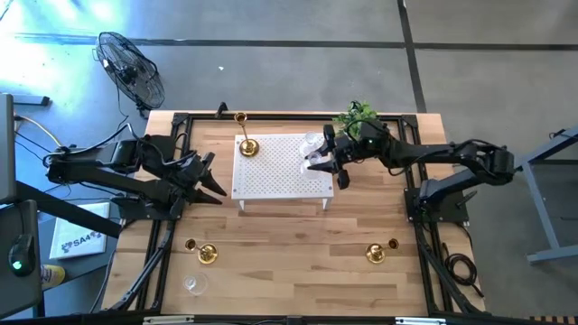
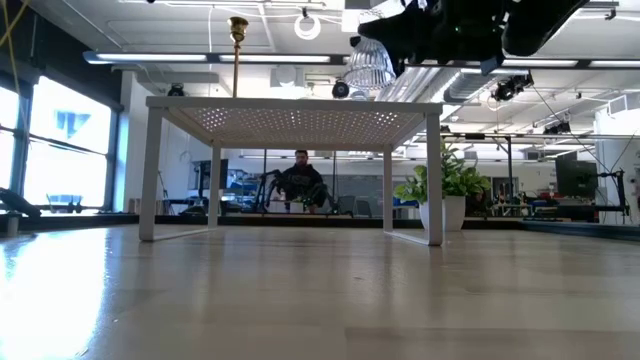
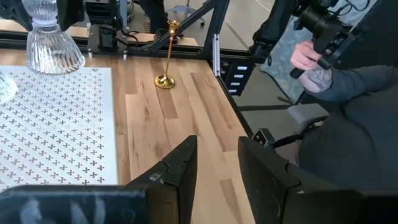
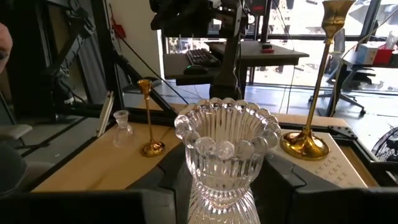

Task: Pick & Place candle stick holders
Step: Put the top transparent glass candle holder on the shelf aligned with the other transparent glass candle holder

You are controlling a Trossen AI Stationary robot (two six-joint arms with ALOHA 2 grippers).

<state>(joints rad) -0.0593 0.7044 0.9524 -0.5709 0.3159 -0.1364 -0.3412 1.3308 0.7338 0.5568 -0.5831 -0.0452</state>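
A white perforated stand [image 1: 282, 167] sits mid-table. A gold holder [image 1: 246, 144] stands by its round base on the stand's far left part; it also shows in the low view [image 2: 237, 50]. My right gripper [image 1: 322, 162], over the stand's right part, is shut on a clear ribbed glass holder [image 4: 227, 149], which also shows in the low view [image 2: 370, 65]. My left gripper [image 3: 217, 168] is open and empty just off the stand's left edge [image 1: 212, 181]. Two gold holders [image 1: 206, 255] [image 1: 375, 254] and a small clear glass one [image 1: 192, 284] stand on the table near the front. My right gripper pinches the glass holder's lower ribbed body [image 4: 221, 199] between its two fingers [image 4: 283, 183], below the flared beaded rim. The fingers come about level from the table's right. The holder stands upright and seems to hang just clear of the stand's top [image 2: 300, 105].
A small green plant [image 1: 357, 117] stands at the far edge behind my right arm. A fan [image 1: 131, 68] stands off the table's far left. A person's hand and sleeve [image 3: 336, 81] show beyond the table's front edge. Bare wood lies in front of the stand.
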